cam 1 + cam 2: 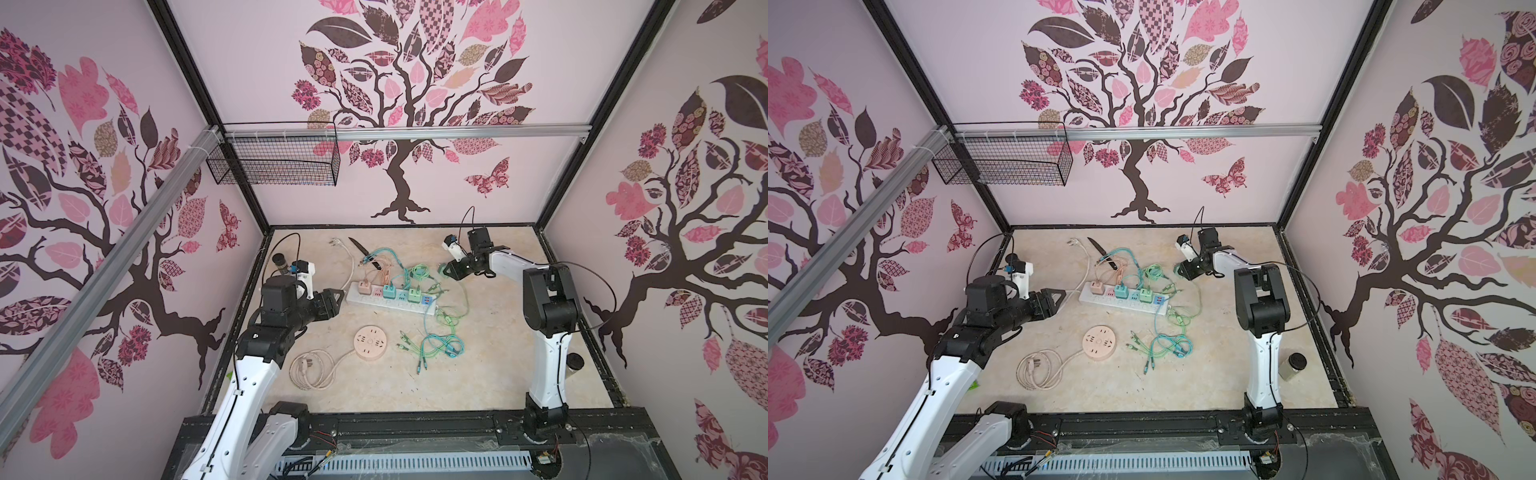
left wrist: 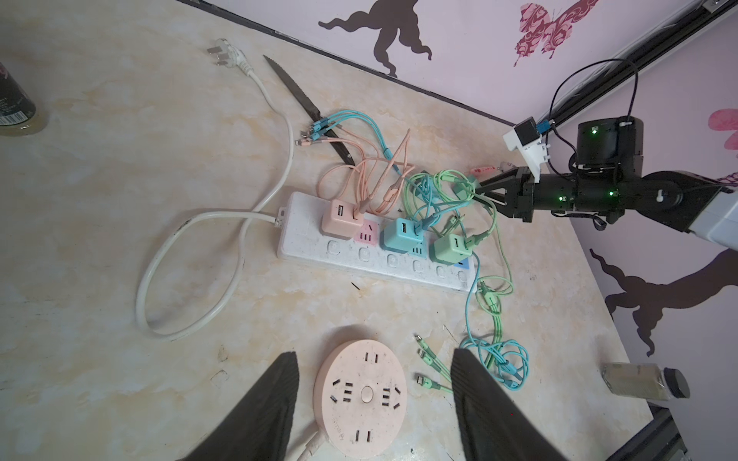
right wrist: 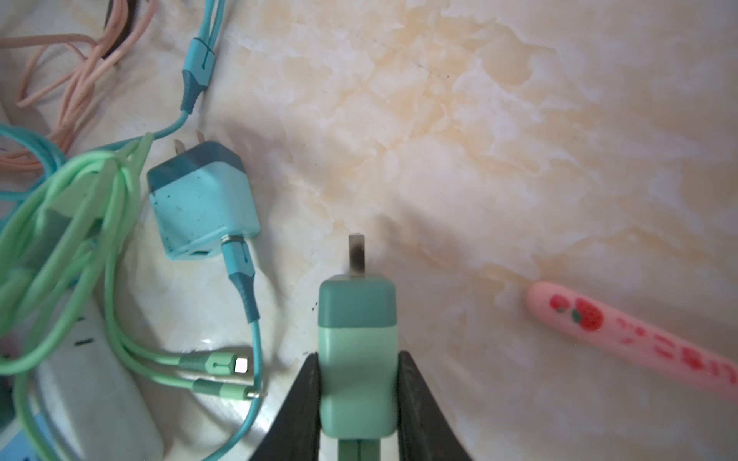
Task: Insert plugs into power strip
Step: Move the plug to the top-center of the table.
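Plugs are partly in. The long white power strip (image 1: 399,307) lies across the middle of the frame in both top views. Three boxy adapters stand in it: the peach-pink seated plug (image 2: 342,218) at its corded end, then the teal seated plug (image 2: 402,235) and the mint green seated plug (image 2: 451,249) further along. A loose teal plug (image 3: 201,203) lies on its side on the marble-patterned tabletop (image 3: 479,139), at centre left of the right wrist view.

My right gripper (image 3: 357,357) has its jaws pressed against both flanks of a mint green boxy charger plug (image 3: 357,315), low in the middle of that view, with a metal prong pointing straight ahead. I cannot tell whether it is off the table. My left gripper (image 2: 376,353) hangs with jaws wide apart and nothing between them, above the round peach socket disc (image 2: 361,399).

To do this well, I would lift clear of the green and teal cable tangle (image 2: 427,187) and roll the wrist until the prongs face down. Then I would line them up over a free face; the pink socket face (image 2: 366,236) looks easiest to reach. I would press straight down, with no sideways push. The strip may slide, so my left gripper could pin its corded end. The trailing cable could also tug on the seated plugs.
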You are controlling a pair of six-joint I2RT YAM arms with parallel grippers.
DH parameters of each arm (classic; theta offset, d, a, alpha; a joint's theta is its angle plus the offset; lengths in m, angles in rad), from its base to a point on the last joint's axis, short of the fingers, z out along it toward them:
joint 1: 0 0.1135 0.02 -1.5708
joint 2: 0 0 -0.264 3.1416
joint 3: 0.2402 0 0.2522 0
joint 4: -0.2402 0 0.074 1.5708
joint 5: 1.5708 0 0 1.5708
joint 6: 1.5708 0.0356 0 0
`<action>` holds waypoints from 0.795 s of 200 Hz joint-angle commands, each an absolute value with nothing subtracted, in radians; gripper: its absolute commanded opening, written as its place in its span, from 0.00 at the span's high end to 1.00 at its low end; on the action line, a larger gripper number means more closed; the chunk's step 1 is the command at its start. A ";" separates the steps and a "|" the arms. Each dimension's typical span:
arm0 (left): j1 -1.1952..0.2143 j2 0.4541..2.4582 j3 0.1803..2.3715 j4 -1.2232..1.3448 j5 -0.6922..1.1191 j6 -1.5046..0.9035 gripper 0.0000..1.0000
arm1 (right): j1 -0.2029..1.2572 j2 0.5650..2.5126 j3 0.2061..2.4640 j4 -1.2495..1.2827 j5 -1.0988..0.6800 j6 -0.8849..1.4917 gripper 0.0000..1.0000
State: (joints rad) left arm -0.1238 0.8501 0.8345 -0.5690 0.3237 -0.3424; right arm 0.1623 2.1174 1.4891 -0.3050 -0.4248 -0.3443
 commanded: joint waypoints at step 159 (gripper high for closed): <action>-0.120 0.864 0.810 -0.531 0.385 -0.345 0.35 | 0.051 1.932 1.233 -0.257 -0.469 -0.083 0.50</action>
State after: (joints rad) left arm -0.1238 0.8566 0.8207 -0.5549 0.3687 -0.3477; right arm 0.0555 2.0056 1.2472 -0.2508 -0.5724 -0.0711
